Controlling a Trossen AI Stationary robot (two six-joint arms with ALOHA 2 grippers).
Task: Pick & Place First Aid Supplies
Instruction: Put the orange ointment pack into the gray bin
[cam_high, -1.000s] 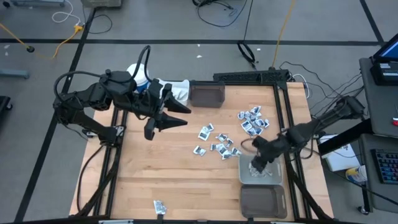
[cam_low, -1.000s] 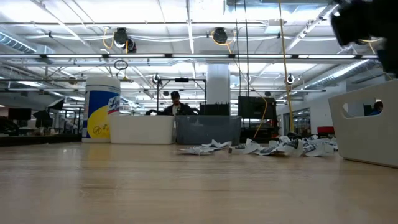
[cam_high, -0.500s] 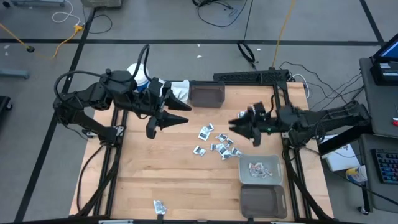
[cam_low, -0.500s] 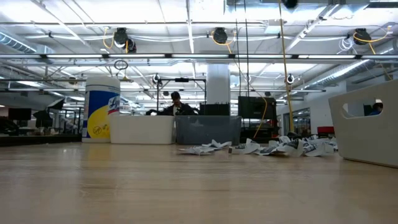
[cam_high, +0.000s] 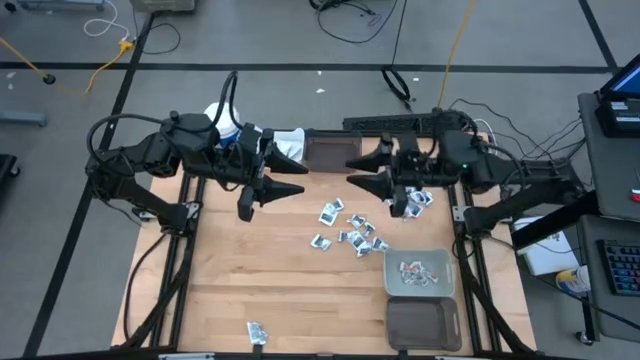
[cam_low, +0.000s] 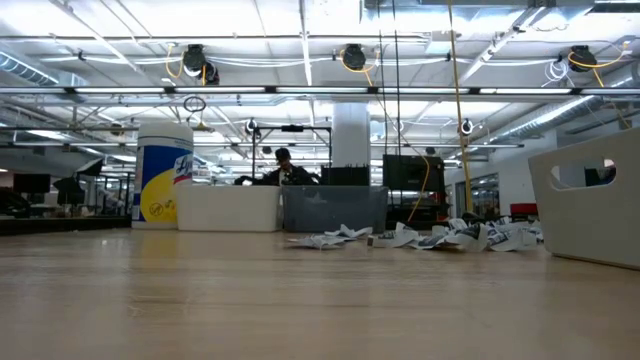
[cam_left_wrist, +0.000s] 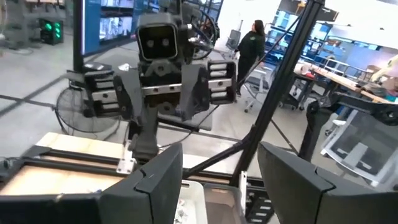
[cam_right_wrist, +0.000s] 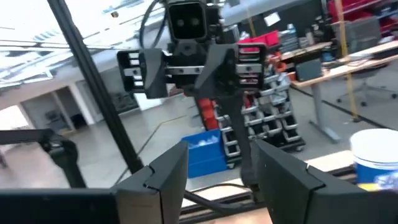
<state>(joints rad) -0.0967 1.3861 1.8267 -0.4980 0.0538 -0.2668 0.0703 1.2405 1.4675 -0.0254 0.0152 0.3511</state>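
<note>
Right now I've got both arms up over the far half of the table (cam_high: 260, 290), tips facing each other. Left gripper (cam_high: 290, 178) hangs w/ fingers apart, nothing in it; in its wrist view I see a clear gap between the fingers (cam_left_wrist: 152, 180). Right gripper (cam_high: 362, 172) is the same: fingers (cam_right_wrist: 158, 171) parted, empty, hovering just beside the dark bin (cam_high: 333, 152). Packets (cam_high: 350, 228) lie scattered mid-table below the right arm, more in a pile (cam_high: 408, 195) under its wrist. Some sit in the grey bin (cam_high: 420, 272); one stray packet (cam_high: 256, 331) by the near edge.
</note>
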